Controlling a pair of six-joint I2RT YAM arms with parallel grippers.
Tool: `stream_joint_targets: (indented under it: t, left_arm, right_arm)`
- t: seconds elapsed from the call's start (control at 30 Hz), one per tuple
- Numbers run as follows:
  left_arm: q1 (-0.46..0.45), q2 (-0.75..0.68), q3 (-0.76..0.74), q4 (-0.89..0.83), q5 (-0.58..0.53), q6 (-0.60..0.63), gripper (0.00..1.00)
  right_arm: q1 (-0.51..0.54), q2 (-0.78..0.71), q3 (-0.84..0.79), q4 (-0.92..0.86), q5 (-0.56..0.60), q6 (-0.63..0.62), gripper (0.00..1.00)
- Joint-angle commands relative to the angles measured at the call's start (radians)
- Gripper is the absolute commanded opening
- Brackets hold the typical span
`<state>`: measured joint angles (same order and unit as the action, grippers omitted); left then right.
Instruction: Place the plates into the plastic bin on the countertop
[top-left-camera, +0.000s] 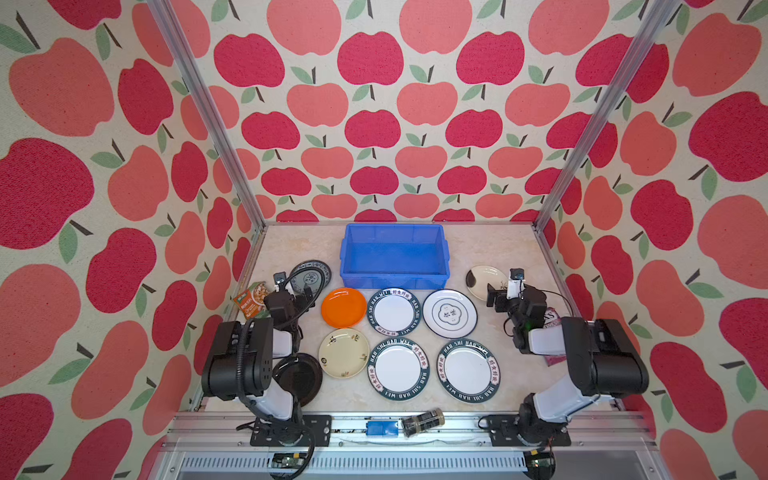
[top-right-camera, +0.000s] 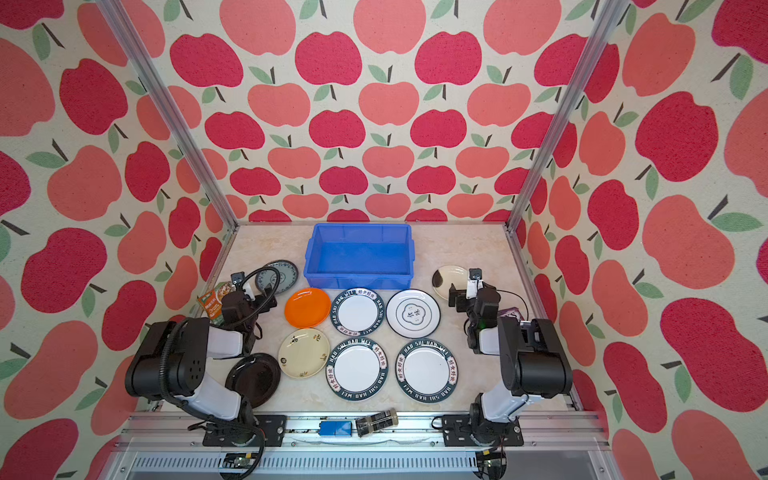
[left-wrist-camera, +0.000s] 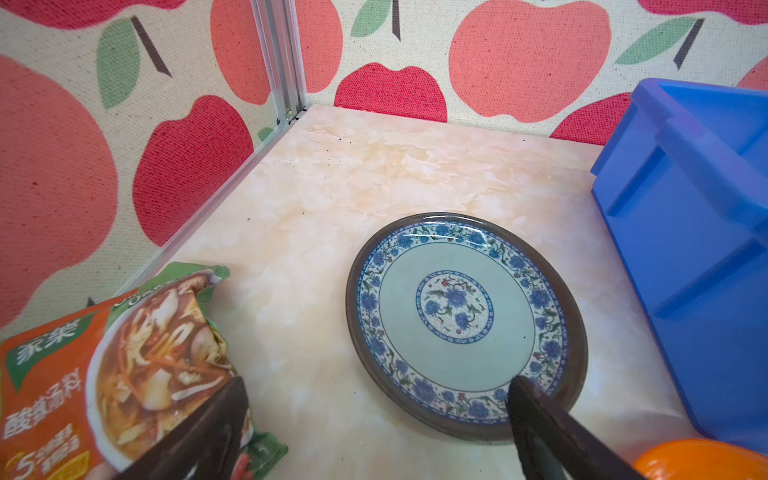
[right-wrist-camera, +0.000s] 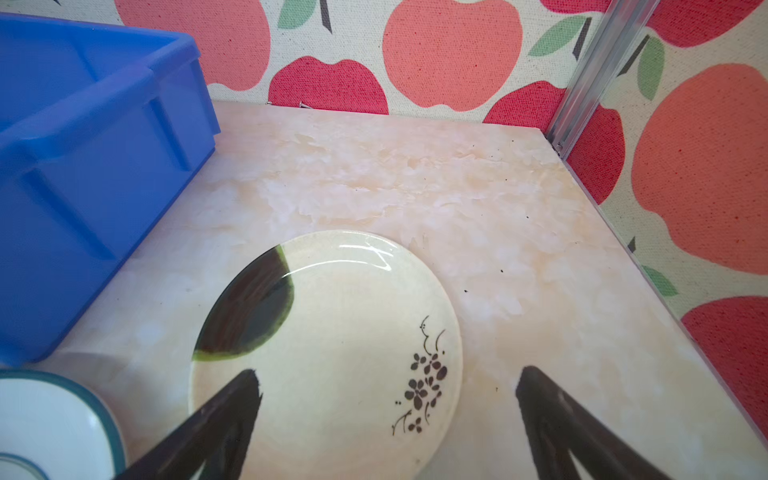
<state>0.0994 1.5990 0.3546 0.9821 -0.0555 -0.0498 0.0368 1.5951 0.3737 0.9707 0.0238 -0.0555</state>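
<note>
The blue plastic bin (top-left-camera: 395, 277) (top-right-camera: 359, 277) stands at the back of the countertop (top-left-camera: 490, 245), nothing showing inside. In front lie an orange plate (top-left-camera: 344, 307), three white lettered plates (top-left-camera: 394, 311) (top-left-camera: 398, 369) (top-left-camera: 468, 370), a flower-outlined plate (top-left-camera: 449, 313), a cream plate (top-left-camera: 344, 353) and a black plate (top-left-camera: 299, 378). My left gripper (top-left-camera: 291, 293) (left-wrist-camera: 376, 384) hangs open at the near rim of the brown-rimmed floral plate. My right gripper (top-left-camera: 505, 293) (right-wrist-camera: 388, 372) is open, one finger above the dark-patched cream plate (right-wrist-camera: 332, 353), holding nothing.
A soup packet (top-left-camera: 251, 297) (left-wrist-camera: 124, 353) lies by the left rail under one left finger. A reddish packet (top-left-camera: 552, 320) sits under the right arm. A small blue box (top-left-camera: 382, 428) and a jar (top-left-camera: 423, 422) rest on the front rail. Apple-patterned walls close in three sides.
</note>
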Motion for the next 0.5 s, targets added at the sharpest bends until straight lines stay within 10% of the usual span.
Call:
stream_joint_targets:
  t: [0.0,0.47]
  left_arm:
    - [-0.005,0.010,0.015,0.001,-0.007,0.021,0.99]
    - [-0.015,0.013,0.021,-0.009,-0.010,0.034,0.99]
  right_arm:
    - [-0.002,-0.008,-0.005,0.014,-0.015,0.008,1.00]
    - [-0.002,-0.009,-0.004,0.013,-0.016,0.009,0.99]
